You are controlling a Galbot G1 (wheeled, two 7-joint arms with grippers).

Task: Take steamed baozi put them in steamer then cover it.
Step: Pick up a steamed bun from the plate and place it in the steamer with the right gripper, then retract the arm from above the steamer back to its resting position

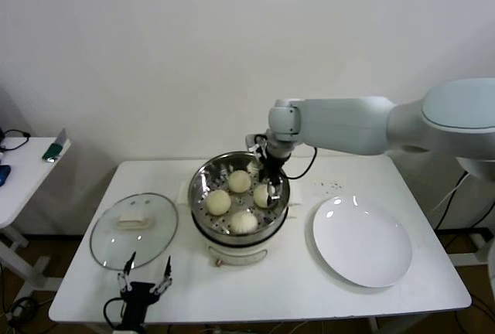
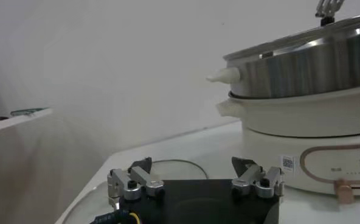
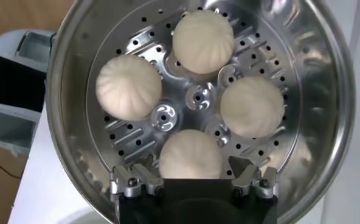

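White wall behind, white tabletop [image 1: 294,287] up front, so nothing distracting. The right gripper [image 1: 267,192] is seen reaching down inside the steamer [image 1: 203,187], its fingers spread on either side of the fourth baozi [image 3: 191,155], which appears to be resting on the perforated floor already; whether the pads are touching the dough can't be told, so it's read as just being let go. The other three steamed baozi [image 3: 203,41] are spaced around the basket, so all four are counted as loaded. The plate [image 1: 362,241] off to the robot's right is left bare.

So the loading step looks basically done and covering is what's left. The glass lid [image 1: 133,230] is lying flat on the tabletop to the left of the steamer. The left gripper [image 1: 145,281] is parked low at the front edge just beside that lid, fingers held wide with nothing between them. Next, the right arm needs lifting clear, then the lid's cream handle has to be gripped and the lid centred on the rim.
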